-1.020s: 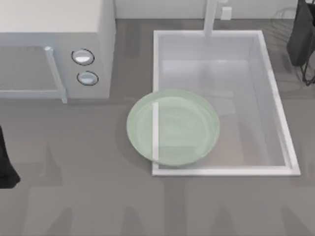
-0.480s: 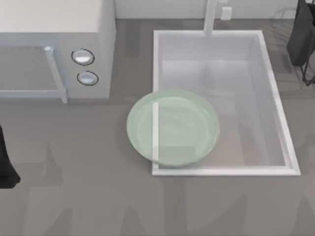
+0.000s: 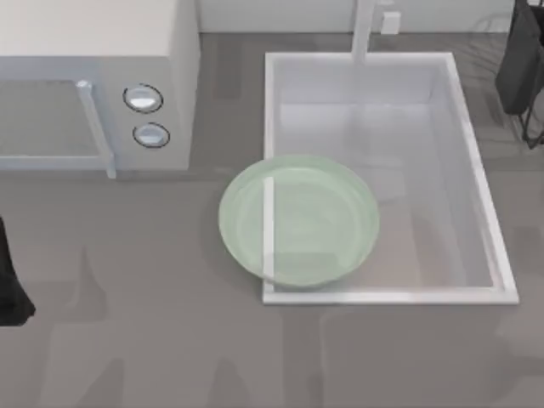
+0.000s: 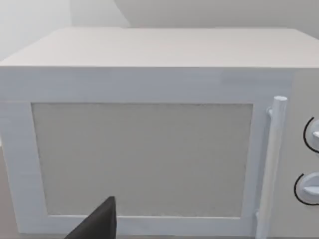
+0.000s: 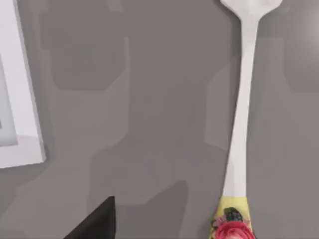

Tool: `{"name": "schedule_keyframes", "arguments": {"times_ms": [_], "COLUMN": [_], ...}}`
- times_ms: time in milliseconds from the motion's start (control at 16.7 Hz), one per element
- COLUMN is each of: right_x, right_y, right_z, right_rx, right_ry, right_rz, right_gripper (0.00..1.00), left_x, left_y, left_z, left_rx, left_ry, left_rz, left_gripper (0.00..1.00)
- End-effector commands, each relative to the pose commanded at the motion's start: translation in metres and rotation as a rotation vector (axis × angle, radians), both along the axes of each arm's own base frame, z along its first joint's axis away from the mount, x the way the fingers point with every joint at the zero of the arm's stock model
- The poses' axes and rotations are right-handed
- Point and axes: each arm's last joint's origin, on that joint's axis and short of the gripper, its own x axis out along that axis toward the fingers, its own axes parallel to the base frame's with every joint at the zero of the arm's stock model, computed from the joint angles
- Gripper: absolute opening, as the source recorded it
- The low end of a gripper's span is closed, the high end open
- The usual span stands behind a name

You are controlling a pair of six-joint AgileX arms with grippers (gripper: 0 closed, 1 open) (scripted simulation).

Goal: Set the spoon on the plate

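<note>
The spoon (image 5: 241, 114) lies flat on the grey table in the right wrist view. It is white, with a red-and-yellow decoration (image 5: 231, 226) at the handle's end, and its bowl runs past the picture's edge. Nothing holds it. A dark part of my right gripper (image 5: 97, 223) hangs above the table, off to the side of the handle. The pale green plate (image 3: 297, 219) rests across the sink's left rim in the top view, with nothing on it. My right arm (image 3: 520, 64) is out of the top view, and my left arm (image 3: 10, 285) stays at the left edge.
A white sink basin (image 3: 476, 187) with a faucet (image 3: 365, 30) takes up the table's right half; its corner (image 5: 20, 129) lies near the spoon. A white microwave (image 3: 93, 85) stands at the back left, and the left wrist camera faces its door (image 4: 144, 159).
Faint shadows on the table's front right have drifted. The plate and my left arm look unmoved in the top view.
</note>
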Motion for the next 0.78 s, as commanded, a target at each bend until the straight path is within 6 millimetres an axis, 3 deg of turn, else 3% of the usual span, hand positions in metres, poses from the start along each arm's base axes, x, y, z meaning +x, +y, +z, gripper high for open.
{"name": "schedule_keyframes", "arguments": {"times_ms": [360,780], "right_x": [0.047,0.051], "right_y": [-0.017,-0.017], "right_z": [-0.018,-0.02], "right_rx": [0.041,0.044], "right_ry": [0.268,0.287], "right_rz": [-0.04,-0.039], "right_gripper": [1.0,1.0], "left_x": [0.0,0.0], "left_y": [0.0,0.0], "left_z": [0.0,0.0], "left_rx": [0.0,0.0], "left_ry": [0.0,0.0], "left_rz": [0.0,0.0], "left_gripper": [1.0,1.0]}}
